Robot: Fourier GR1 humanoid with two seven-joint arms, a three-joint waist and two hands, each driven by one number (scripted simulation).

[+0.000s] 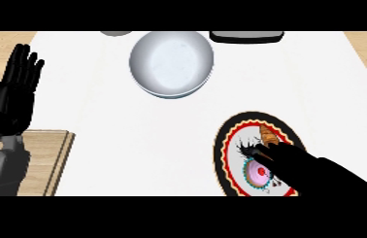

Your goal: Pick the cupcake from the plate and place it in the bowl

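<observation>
A pale grey bowl [172, 63] is sitting on the white counter [108, 125] toward the far side, and nothing is lying inside it; its hollow is showing only a smooth, light surface. Nearer, at the right, a patterned plate [228, 140] with a black, red and cream rim is carrying the cupcake [268, 135], of which only a brownish orange sliver is peeking out beside the fingers, so the cupcake is lying on the plate, well apart from the bowl. The right robot hand [287, 160] is coming in from the lower right and lying over the plate's middle, its dark fingers reaching to the cupcake and covering most of it; from here I cannot tell whether they are curling round it or only touching it. The left robot hand [20, 86] is resting at the left edge, released, fingers straight and pointing up, holding nothing. A wooden board [50, 157] is lying at the lower left beside that forearm. At the far edge a dark flat object [246, 36] and a small grey thing [114, 33] are showing only partly. No writing is readable anywhere; the plate is bearing only coloured ornament.
</observation>
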